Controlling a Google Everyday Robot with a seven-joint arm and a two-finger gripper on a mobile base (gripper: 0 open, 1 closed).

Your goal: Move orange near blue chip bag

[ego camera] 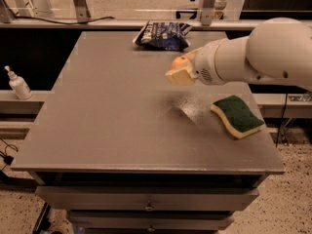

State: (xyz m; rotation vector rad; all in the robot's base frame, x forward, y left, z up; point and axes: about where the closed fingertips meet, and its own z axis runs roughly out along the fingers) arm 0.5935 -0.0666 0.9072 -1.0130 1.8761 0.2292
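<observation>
My gripper point(178, 72) hangs above the right middle of the grey table point(107, 111), shut on the orange point(178, 62), which peeks out above the cream fingers point(179, 77). The orange is held off the surface. The blue chip bag point(163, 35), crinkled dark blue foil with white lettering, lies at the table's far edge, a short way beyond and slightly left of the gripper. My white arm point(263, 57) comes in from the right.
A green and yellow sponge point(237, 115) lies on the table's right side, below my arm. A white pump bottle point(18, 84) stands on a ledge left of the table. Drawers point(148, 204) sit under the tabletop.
</observation>
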